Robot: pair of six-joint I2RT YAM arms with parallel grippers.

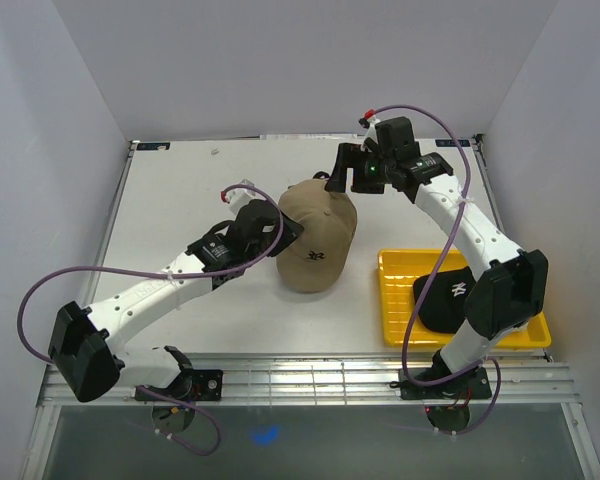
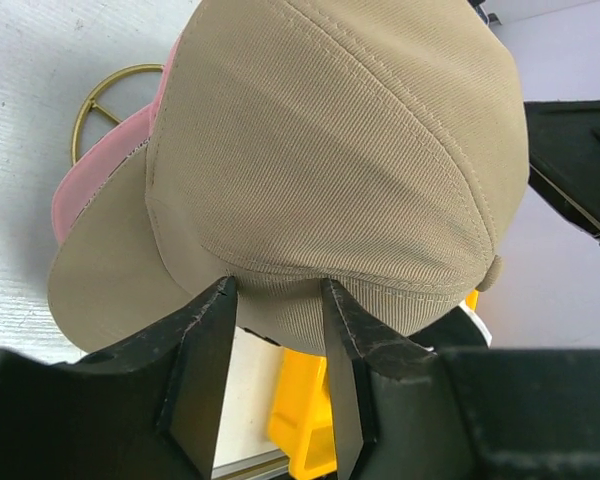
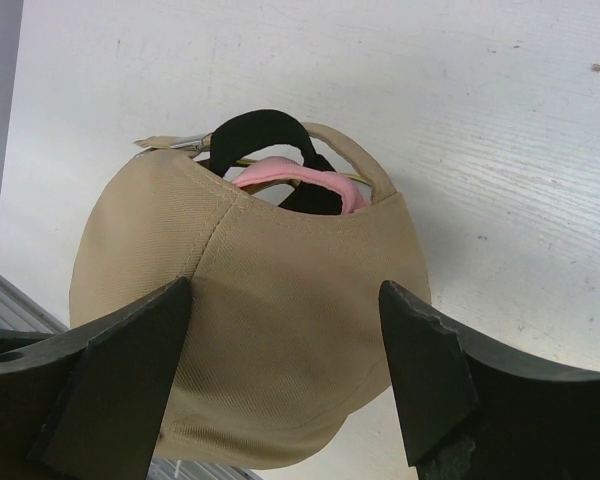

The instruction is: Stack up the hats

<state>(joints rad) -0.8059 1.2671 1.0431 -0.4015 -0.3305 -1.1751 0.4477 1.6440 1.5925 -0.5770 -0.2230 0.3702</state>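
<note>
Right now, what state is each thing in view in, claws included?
Tan hat: upright, sitting over the pink hat.
Pink hat: under the tan hat, mostly covered.
Gold stand: mostly hidden by the hats, ring showing.
Black hats: one lying in the yellow tray, one under the tan hat.
Yellow tray: holds a black hat.
Left claw: open, tips at the tan hat's edge.
Right claw: open wide, flanking the tan hat's back.

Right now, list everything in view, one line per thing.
tan cap: one, tan, table centre, on top of the pink cap
pink cap: one, pink, under the tan cap
black caps: two, black, one in the yellow tray, one under the tan cap
yellow tray: one, yellow, near right of table
wire stand: one, gold, under the caps
table: one, white
left claw: one, black, open, tips at the tan cap
right claw: one, black, open, behind the tan cap
</note>
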